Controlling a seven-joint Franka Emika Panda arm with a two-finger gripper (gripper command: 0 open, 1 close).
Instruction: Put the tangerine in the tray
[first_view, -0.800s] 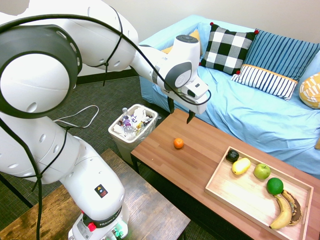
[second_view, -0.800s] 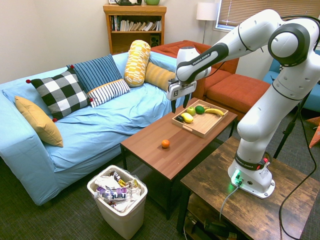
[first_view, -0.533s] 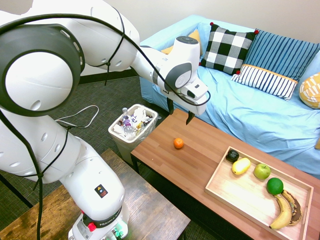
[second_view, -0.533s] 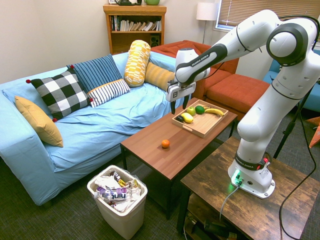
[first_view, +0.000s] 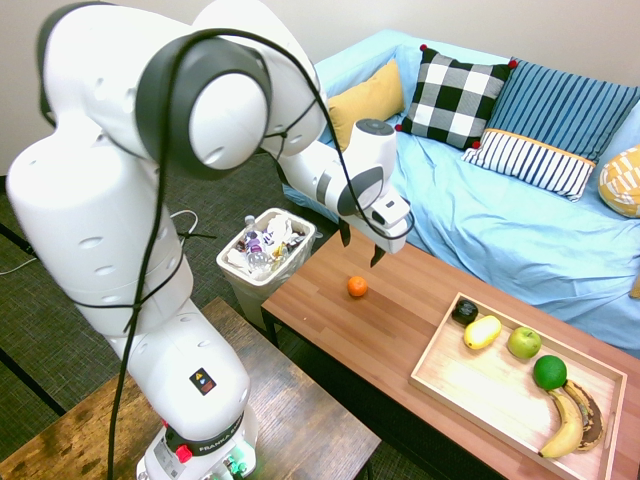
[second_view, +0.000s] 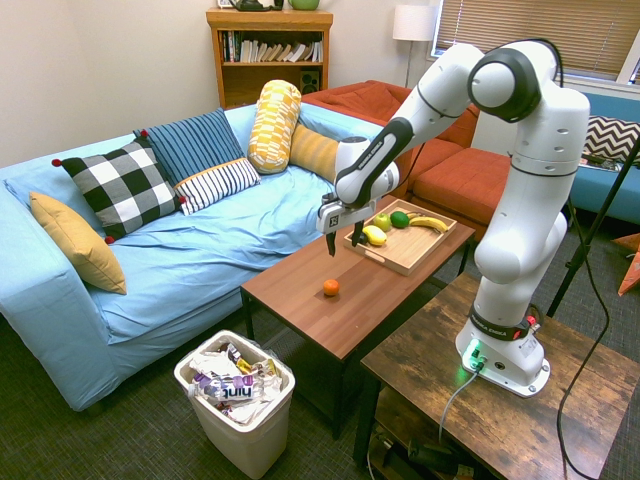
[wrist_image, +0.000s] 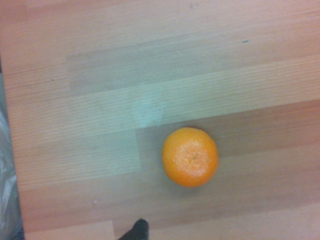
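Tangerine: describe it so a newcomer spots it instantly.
Beside the blue-covered sofa stands a low wooden table. On its bare wood, at the trash-bin end, sits the tangerine. It's small, round and bright orange, the only fruit outside the tray.

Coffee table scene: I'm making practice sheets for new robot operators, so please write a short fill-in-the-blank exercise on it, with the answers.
1. The tangerine rests on the coffee table, outside the wooden ____.
2. The gripper's fingers are spread ____, with nothing between them.
3. Inside the tray, the apple is coloured ____.
4. The cushion with red pompoms has a black-and-white ____ pattern.

Missing words, in order: tray; open; green; checked.
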